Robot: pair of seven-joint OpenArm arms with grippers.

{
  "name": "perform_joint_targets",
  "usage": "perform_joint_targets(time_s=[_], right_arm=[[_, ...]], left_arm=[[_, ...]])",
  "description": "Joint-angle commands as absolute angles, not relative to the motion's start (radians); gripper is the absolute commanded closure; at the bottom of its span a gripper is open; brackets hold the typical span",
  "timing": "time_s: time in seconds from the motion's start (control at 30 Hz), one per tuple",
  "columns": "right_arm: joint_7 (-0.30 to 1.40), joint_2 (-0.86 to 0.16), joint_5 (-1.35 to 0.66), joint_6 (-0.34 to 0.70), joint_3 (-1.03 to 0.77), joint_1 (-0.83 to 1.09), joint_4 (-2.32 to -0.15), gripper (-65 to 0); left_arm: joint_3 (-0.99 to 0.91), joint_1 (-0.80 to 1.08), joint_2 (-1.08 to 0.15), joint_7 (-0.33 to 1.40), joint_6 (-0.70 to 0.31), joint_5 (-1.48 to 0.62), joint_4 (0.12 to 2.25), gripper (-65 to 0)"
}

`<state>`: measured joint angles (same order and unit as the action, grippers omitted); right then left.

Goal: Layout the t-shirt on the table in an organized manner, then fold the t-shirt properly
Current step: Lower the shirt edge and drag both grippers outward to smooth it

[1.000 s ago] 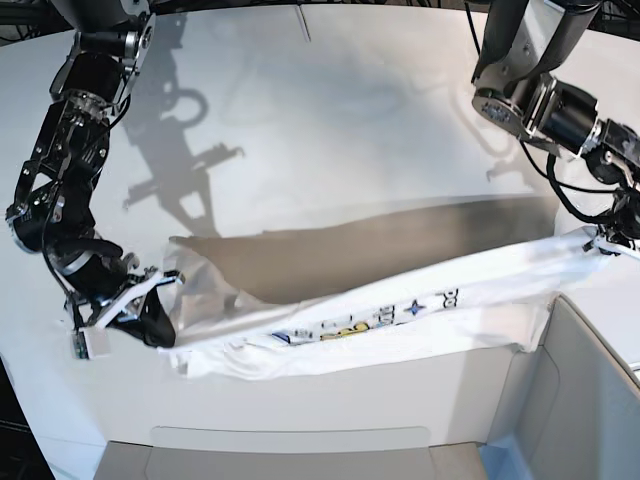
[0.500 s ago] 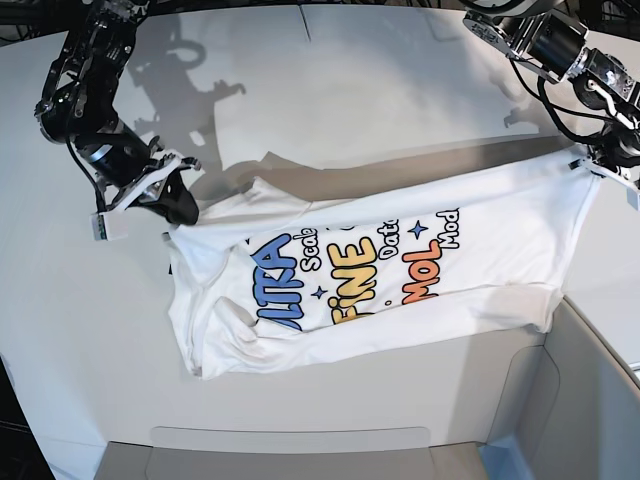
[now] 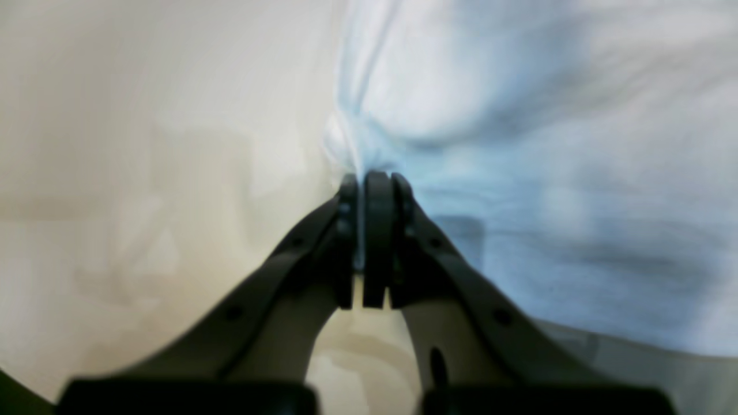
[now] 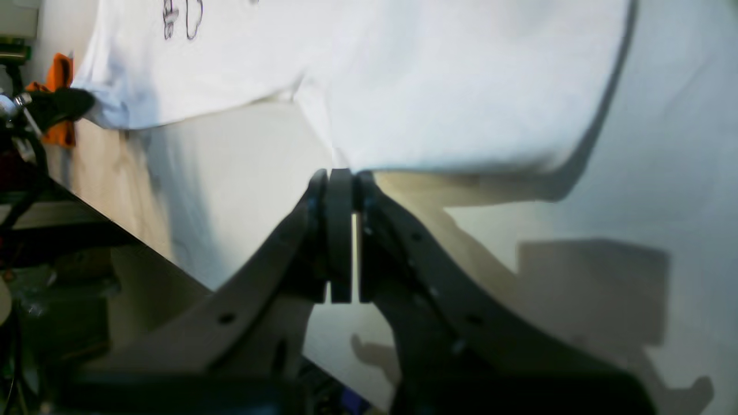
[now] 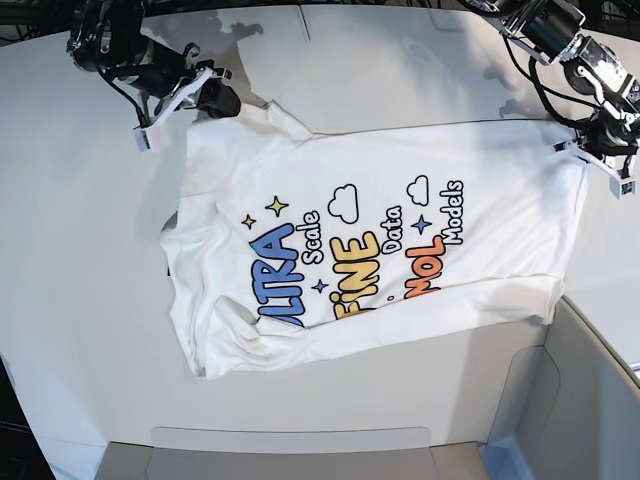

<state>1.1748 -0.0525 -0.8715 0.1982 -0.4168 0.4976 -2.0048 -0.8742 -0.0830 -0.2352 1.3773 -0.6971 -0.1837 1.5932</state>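
Spreading step: both claws, left [image 3: 369, 184] and right [image 4: 340, 178], pinch the white printed cotton t-shirt [image 5: 400, 240] stretched between them; next, lower it flat onto the white table [image 5: 80, 300].

white table [image 5: 400, 70] with faint seam, printed white t-shirt [image 5: 370, 260] spread print-up across it, near edge rumpled
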Motion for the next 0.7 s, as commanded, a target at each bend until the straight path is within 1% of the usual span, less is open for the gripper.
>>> perform_joint_targets(time_s=[0.0,0.1,0.2,0.37,0.5,0.67], right_arm=[[1.164,-0.061,-0.894,0.203,-0.421,0.506,-2.023,0.0],[1.256,-0.062,-0.898,0.205,-0.415,0.53,-2.029,0.0],[1.392,-0.062,-0.9,0.208,-0.381,0.521,-2.031,0.0],[1.396,-0.064,-0.986,0.208,-0.357,0.499,-2.048,0.0],[1.396,-0.11,-1.033,0.209,-0.311,0.466,-2.048,0.0],[1.396,-0.176,-1.029,0.209,-0.186,0.458,-2.043,0.0]], left_arm=[[-0.863,-0.088,-0.254,1.366,-0.698,-0.191,1.61,-1.8],[-0.86,-0.088,-0.252,1.366,-0.698,-0.191,1.61,-1.8],[-0.86,-0.09,-0.252,1.369,-0.698,-0.191,1.61,-1.8],[-0.86,-0.09,-0.254,1.365,-0.698,-0.191,1.61,-1.8],[-0.86,-0.09,-0.251,1.365,-0.698,-0.191,1.61,-1.8],[-0.86,-0.088,-0.251,1.365,-0.698,-0.191,1.61,-2.1]])
